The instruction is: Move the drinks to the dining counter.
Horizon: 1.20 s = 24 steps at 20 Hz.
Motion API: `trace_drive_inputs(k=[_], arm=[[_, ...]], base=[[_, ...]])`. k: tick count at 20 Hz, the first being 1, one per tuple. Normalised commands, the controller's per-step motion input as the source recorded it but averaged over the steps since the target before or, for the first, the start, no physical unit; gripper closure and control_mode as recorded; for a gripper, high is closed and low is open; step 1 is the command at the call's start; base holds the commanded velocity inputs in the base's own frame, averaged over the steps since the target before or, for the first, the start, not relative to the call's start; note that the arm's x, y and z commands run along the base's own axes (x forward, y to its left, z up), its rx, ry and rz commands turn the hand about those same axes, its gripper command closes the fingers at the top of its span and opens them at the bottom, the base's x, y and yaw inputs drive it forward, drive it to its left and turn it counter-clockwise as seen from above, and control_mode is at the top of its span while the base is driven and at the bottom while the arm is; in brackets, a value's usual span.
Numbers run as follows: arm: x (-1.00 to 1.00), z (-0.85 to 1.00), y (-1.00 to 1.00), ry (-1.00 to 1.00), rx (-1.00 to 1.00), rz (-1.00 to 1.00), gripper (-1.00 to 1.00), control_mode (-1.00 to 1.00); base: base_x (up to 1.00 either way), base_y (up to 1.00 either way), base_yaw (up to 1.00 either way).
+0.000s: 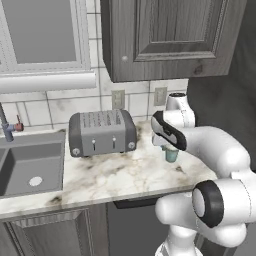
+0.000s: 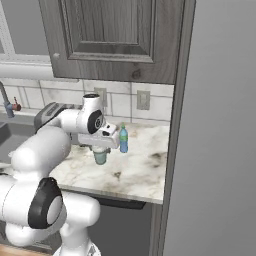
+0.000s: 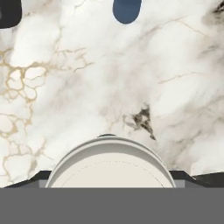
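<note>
Now the gripper (image 2: 101, 150) hangs straight over the teal cup (image 2: 100, 157), jaws spread wide either side of its pale lid and closed on nothing, lined up, it seems, for a top-down grab. Both drinks stand on the marble worktop (image 1: 115, 175): the cup below the hand, the blue bottle (image 2: 123, 140) just beside at about two o'clock in the right base view. Cup's lid is on, contents hidden. At nine o'clock, the grey toaster (image 1: 102, 132) and the sink (image 1: 30, 167).
</note>
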Motion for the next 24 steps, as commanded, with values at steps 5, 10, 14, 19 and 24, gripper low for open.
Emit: trace_drive_inputs(k=[5,10,14,19,24], arm=[[-0.59,0.29,0.05,0.02,0.00,0.08,1.00,-1.00],[-0.12,0.20,0.00,0.00,0.00,0.03,1.00,-1.00],[0.00,0.22,0.00,0.00,0.00,0.00,1.00,-1.00],[0.00,0.30,0.00,0.00,0.00,0.00,1.00,-1.00],[0.00,0.33,0.00,0.00,0.00,0.01,1.00,-1.00]], base=[[0.00,0.00,0.00],[0.00,0.00,0.00],[0.00,0.00,0.00],[0.00,0.00,0.00],[0.00,0.00,0.00]])
